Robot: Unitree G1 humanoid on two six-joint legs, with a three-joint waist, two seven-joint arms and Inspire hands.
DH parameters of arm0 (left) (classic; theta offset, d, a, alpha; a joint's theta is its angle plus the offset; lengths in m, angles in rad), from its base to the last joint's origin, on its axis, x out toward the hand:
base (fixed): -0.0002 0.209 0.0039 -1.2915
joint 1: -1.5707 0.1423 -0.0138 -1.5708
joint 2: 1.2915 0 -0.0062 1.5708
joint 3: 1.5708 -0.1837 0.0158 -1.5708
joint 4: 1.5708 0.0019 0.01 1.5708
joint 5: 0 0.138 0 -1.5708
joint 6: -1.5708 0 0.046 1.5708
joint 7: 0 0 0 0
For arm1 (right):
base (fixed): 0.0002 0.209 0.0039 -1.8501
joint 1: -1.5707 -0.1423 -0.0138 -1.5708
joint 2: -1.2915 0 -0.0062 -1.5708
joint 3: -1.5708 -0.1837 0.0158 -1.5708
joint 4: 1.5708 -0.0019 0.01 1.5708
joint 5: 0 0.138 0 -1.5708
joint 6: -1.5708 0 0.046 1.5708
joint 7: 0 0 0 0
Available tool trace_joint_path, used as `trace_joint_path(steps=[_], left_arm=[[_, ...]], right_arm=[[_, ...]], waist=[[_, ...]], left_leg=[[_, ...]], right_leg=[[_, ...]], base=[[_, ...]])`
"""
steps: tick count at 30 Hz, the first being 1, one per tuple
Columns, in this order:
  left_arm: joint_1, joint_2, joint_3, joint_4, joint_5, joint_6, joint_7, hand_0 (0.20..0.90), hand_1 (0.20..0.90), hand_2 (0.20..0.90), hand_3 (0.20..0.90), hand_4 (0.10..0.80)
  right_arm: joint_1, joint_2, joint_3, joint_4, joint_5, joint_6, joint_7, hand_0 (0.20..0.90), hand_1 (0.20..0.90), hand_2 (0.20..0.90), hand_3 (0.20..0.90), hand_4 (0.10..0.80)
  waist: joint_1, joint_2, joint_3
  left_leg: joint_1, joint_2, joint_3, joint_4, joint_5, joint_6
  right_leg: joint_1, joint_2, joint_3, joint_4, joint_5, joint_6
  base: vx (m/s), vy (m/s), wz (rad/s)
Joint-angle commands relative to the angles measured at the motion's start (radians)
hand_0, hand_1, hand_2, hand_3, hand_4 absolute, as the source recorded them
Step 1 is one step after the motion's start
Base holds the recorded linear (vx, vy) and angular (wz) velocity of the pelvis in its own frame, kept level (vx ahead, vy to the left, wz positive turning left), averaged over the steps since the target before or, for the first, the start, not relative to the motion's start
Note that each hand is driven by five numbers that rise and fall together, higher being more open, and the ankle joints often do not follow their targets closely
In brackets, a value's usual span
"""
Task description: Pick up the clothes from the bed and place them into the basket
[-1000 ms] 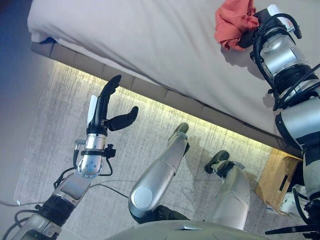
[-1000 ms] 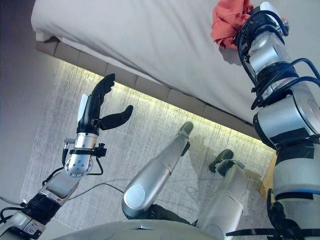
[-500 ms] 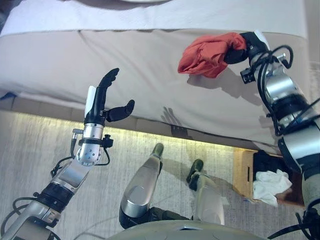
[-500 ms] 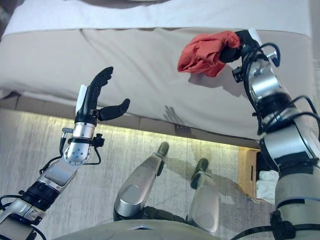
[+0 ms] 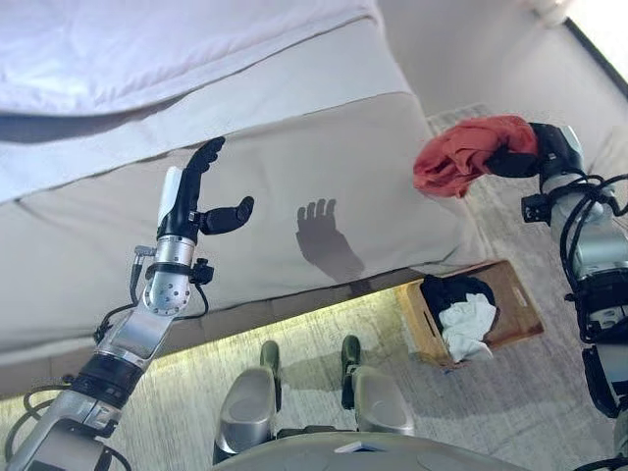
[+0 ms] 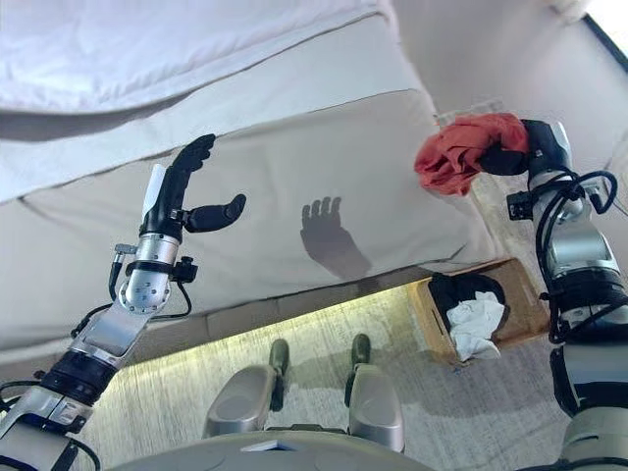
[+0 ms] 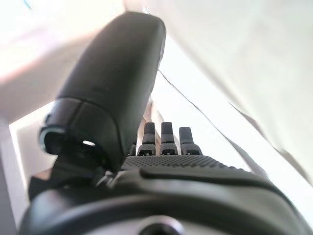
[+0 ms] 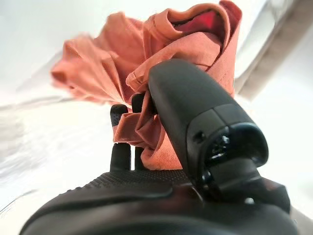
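A bunched orange-red garment [image 5: 465, 157] hangs in the air past the bed's right corner, with my right hand [image 5: 517, 160] shut on it. In the right wrist view the cloth [image 8: 161, 78] is pinched between the thumb and the curled fingers. A wicker basket [image 5: 517, 310] stands on the floor below and slightly left of the garment; it holds a black piece and a white piece [image 5: 466, 329]. My left hand [image 5: 196, 201] is raised over the beige bed [image 5: 324, 167], open, fingers straight and thumb out, holding nothing.
A white duvet [image 5: 147, 49] covers the far part of the bed. A lit strip runs under the bed's near edge. Grey carpet [image 5: 471, 412] lies around the basket.
The whole view has swung to the right, bringing the bed's corner and the basket into sight. The right hand still holds the garment, now off the bed's edge above the floor. The left hand keeps its pose.
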Motion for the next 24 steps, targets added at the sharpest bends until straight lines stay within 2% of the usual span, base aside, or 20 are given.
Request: trace_joint_path(steps=[1,5,14,24], left_arm=[[0.036,-0.029,-0.013,-0.002,0.034,-0.048,0.010,0.900,0.900,0.900,0.900,0.800],[0.039,-0.047,-0.028,0.041,0.023,-0.068,0.002,0.900,0.900,0.900,0.900,0.800],[-0.003,-0.067,-0.053,0.088,0.024,-0.071,-0.016,0.900,0.900,0.900,0.900,0.800],[-0.042,-0.078,-0.079,0.094,0.024,-0.055,-0.027,0.900,0.900,0.900,0.900,0.800]], right_arm=[[0.014,-0.110,-0.001,-0.072,-0.028,-0.092,-0.032,0.300,0.300,0.300,0.200,0.100],[0.097,-0.133,-0.048,-0.101,-0.032,-0.079,-0.016,0.300,0.300,0.300,0.200,0.100],[0.184,-0.126,-0.090,-0.055,-0.031,-0.007,0.047,0.300,0.300,0.300,0.200,0.100],[0.210,-0.070,-0.052,0.061,-0.068,0.026,0.052,0.300,0.300,0.300,0.200,0.100]], waist=[[-0.018,0.013,-0.211],[-0.063,0.011,-0.251],[-0.126,0.030,-0.283],[-0.145,0.063,-0.264]], left_leg=[[-0.002,0.073,0.029,0.008,-0.031,-0.021],[0.053,0.101,0.044,-0.110,0.026,-0.045],[0.098,0.138,0.086,-0.211,0.069,-0.078],[0.100,0.168,0.117,-0.218,0.079,-0.102]], right_leg=[[0.024,0.004,-0.009,0.041,-0.020,-0.004],[0.034,0.029,0.036,-0.020,0.018,0.001],[0.037,0.065,0.084,-0.082,0.042,-0.003],[0.011,0.078,0.077,-0.073,0.036,-0.014]], base=[[0.023,-0.034,-0.25],[0.023,-0.084,-0.23],[0.003,-0.098,-0.19],[-0.021,-0.102,-0.05]])
